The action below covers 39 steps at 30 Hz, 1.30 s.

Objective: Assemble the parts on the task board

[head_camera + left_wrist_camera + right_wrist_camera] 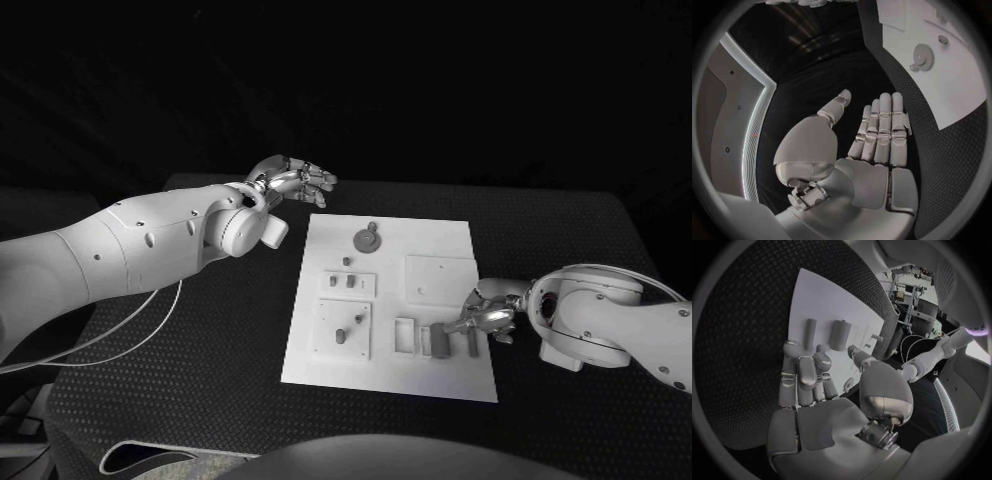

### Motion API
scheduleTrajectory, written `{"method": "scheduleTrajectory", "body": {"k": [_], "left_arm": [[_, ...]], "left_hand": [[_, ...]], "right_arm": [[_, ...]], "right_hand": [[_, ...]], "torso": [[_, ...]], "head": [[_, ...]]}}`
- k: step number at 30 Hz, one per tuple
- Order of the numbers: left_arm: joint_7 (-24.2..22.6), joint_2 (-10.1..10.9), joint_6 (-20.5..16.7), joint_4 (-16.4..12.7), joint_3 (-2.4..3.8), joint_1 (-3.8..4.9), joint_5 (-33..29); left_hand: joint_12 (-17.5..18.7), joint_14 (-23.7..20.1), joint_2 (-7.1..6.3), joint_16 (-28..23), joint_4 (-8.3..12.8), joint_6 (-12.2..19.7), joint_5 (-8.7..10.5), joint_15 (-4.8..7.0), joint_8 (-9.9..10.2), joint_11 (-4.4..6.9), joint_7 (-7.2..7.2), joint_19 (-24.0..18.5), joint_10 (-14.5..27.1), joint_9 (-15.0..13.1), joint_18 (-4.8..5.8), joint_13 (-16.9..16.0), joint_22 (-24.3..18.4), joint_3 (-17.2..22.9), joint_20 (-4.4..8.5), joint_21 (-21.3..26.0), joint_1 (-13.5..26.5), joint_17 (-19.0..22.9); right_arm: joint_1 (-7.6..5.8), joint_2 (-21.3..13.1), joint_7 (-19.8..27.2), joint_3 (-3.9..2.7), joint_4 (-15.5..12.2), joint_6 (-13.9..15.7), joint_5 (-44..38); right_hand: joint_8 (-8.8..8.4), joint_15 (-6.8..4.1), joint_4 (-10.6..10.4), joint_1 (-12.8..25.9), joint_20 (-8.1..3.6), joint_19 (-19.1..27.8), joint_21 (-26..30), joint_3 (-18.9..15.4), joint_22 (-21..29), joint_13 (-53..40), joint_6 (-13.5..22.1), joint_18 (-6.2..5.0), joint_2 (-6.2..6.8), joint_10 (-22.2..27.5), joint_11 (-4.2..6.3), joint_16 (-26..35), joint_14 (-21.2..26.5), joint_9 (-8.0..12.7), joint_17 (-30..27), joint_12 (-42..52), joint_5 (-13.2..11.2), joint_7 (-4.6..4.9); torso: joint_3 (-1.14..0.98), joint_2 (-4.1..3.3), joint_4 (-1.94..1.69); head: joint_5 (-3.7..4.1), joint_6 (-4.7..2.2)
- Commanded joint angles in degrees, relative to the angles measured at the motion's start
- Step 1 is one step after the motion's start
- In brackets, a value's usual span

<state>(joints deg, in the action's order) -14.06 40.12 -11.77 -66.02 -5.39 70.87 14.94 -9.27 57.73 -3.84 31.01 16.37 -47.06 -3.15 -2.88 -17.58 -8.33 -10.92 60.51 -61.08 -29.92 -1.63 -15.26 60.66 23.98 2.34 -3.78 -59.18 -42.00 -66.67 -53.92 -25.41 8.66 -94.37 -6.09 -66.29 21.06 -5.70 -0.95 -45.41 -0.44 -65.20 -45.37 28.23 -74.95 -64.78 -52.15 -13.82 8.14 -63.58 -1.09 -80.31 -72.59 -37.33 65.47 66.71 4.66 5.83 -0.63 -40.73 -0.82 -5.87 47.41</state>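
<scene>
Nearest to me, item one: task board (440, 380), a white plate lying flat at mid-table, its near edge closest to my camera.

Item two: two grey bar-shaped parts at the board's near right corner, a narrow bar (475, 343) and a broader bar (437, 341), lying side by side. Long axes run near-to-far, parallel to the board's right edge. In the right wrist view they are the narrow bar (809, 333) and the broader one (840, 335), just beyond the fingertips.

Item three: right hand (488, 318). It sits over the board's right edge, directly above or against the narrow bar; fingers (798, 375) are extended toward the bars with nothing between them, so I read it as released. Whether a fingertip touches the bar, I cannot tell.

Item four: left hand (293, 181), raised off the far left corner of the board, palm open, fingers (882, 127) straight, holding nothing. It is well apart from the bars; my right hand is clearly the nearer.

Item five: recessed fixtures on the board. A near-left block (343, 328) carries small pegs; a far-left block (348, 283) holds more pegs; a square plate (440, 278) lies right of it. A round disc part (366, 240) lies at the far end.

Judgement: my next grasp should close across the bar's short width.
</scene>
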Motion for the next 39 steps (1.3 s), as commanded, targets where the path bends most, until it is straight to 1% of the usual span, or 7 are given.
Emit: {"method": "scheduleTrajectory", "body": {"k": [1, 23, 29, 32, 34, 36, 39], "left_arm": [[-0.5, -0.07, 0.57, -0.1, 0.04, 0.08, 0.08], [-0.38, -0.21, 0.81, -0.02, 0.04, 0.08, 0.08], [-0.37, -0.24, 0.82, -0.11, 0.04, 0.08, 0.08], [-0.35, -0.2, 0.81, -0.09, 0.04, 0.08, 0.08], [-0.35, -0.14, 0.76, -0.09, 0.04, 0.08, 0.08], [-0.35, -0.12, 0.72, -0.09, 0.04, 0.08, 0.08], [-0.32, -0.09, 0.77, -0.09, 0.04, 0.08, 0.08]], "left_hand": [[-0.01, 0.2, 0.03, -0.26, 0.0, 0.4, 0.29, -0.33, -0.37, 0.08, 0.04, -0.24, 0.32, 0.09, -0.86, 0.08, -0.1, -0.32, 0.08, -0.13, 0.54, -0.1], [-0.01, 0.18, 0.01, -0.32, 0.0, 0.44, 0.29, -0.34, -0.41, 0.08, 0.04, -0.26, 0.35, 0.13, -0.85, 0.09, -0.14, -0.28, 0.07, -0.12, 0.52, -0.14], [-0.01, 0.18, 0.02, -0.33, -0.02, 0.44, 0.29, -0.35, -0.42, 0.07, 0.04, -0.26, 0.36, 0.14, -0.84, 0.09, -0.15, -0.28, 0.07, -0.12, 0.54, -0.15], [-0.01, 0.18, 0.03, -0.34, -0.04, 0.44, 0.29, -0.35, -0.42, 0.07, 0.04, -0.26, 0.36, 0.14, -0.84, 0.09, -0.16, -0.28, 0.06, -0.12, 0.56, -0.15], [-0.02, 0.18, 0.05, -0.35, -0.05, 0.44, 0.29, -0.35, -0.43, 0.07, 0.04, -0.26, 0.36, 0.14, -0.84, 0.09, -0.16, -0.27, 0.06, -0.12, 0.57, -0.16], [-0.02, 0.18, 0.07, -0.35, -0.07, 0.44, 0.29, -0.35, -0.44, 0.07, 0.04, -0.26, 0.36, 0.15, -0.84, 0.09, -0.17, -0.27, 0.06, -0.12, 0.59, -0.16], [-0.02, 0.18, 0.08, -0.36, -0.07, 0.44, 0.29, -0.35, -0.44, 0.07, 0.04, -0.26, 0.36, 0.15, -0.83, 0.09, -0.17, -0.27, 0.06, -0.12, 0.6, -0.16]], "right_arm": [[0.72, 0.7, -0.89, 0.08, -0.33, -1.44, 2.35], [3.47, 5.77, -0.71, 0.11, 2.86, -0.7, 0.66], [3.54, 6.18, -1.42, 0.17, 3.6, -0.01, -0.93], [3.54, 5.97, -1.23, 0.17, 3.41, 0.63, -1.73], [3.55, 5.91, -0.76, 0.17, 3.32, 1.48, -1.92], [3.55, 5.74, -0.3, 0.17, 3.09, 1.96, -1.91], [3.54, 5.47, 0.24, 0.17, 2.67, 2.74, -1.74]], "right_hand": [[-0.42, -1.2, -0.39, 0.59, -0.68, 0.41, -0.24, -0.06, -1.33, 0.08, -2.62, -1.18, 0.07, 1.94, 2.01, -0.4, -1.54, -0.01, -0.13, 0.32, -0.18, -0.42], [-1.21, -1.2, 0.88, 0.94, -0.74, 1.01, -0.83, 0.28, -1.31, 0.27, -3.06, -1.18, -0.36, 2.05, 2.03, -0.84, -0.87, -0.08, -1.09, 0.42, -0.18, -0.43], [-1.72, -1.23, 5.39, 0.75, -0.57, 1.38, -1.39, 0.11, -1.28, 0.47, -3.71, -1.18, -4.02, 2.07, 2.09, -1.45, -0.64, -0.38, -1.74, 0.57, -0.21, -0.47], [-1.88, -1.3, 13.94, -1.42, -0.31, 1.58, -1.9, 1.18, -1.24, 0.75, -4.68, -1.18, -9.85, 1.71, 2.26, -1.84, -0.49, -0.78, -2.53, 0.69, -0.15, -0.6], [-1.97, -1.3, 16.88, -2.24, -0.13, 1.56, -1.98, 2.13, -1.18, 0.95, -5.12, -1.18, -11.65, 1.54, 2.27, -1.88, -0.37, -0.89, -3.02, 0.63, -0.06, -0.68], [-1.87, -1.34, 17.62, -2.79, -0.04, 1.5, -2.03, 2.95, -1.16, 1.09, -5.77, -1.18, -12.59, 1.29, 2.38, -1.96, -0.39, -1.02, -3.28, 0.63, 0.02, -0.83], [-1.87, -1.49, 16.9, -4.16, 0.08, 1.36, -1.92, 6.36, -1.04, 1.35, -6.66, -1.18, -11.93, 0.84, 2.69, -2.05, -0.51, -1.09, -3.61, 0.57, 0.23, -0.96]], "torso": [[-0.05, -0.03, -0.03], [-0.17, 0.02, -0.11], [0.02, -0.05, -0.13], [-0.05, -0.02, -0.06], [-0.05, 0.01, -0.04], [-0.03, 0.01, -0.05], [-0.03, -0.01, -0.05]], "head": [[0.08, 0.24], [-0.34, 1.36], [-0.37, 1.52], [-0.5, 1.66], [-0.5, 1.67], [-0.53, 1.71], [-0.54, 1.74]]}}
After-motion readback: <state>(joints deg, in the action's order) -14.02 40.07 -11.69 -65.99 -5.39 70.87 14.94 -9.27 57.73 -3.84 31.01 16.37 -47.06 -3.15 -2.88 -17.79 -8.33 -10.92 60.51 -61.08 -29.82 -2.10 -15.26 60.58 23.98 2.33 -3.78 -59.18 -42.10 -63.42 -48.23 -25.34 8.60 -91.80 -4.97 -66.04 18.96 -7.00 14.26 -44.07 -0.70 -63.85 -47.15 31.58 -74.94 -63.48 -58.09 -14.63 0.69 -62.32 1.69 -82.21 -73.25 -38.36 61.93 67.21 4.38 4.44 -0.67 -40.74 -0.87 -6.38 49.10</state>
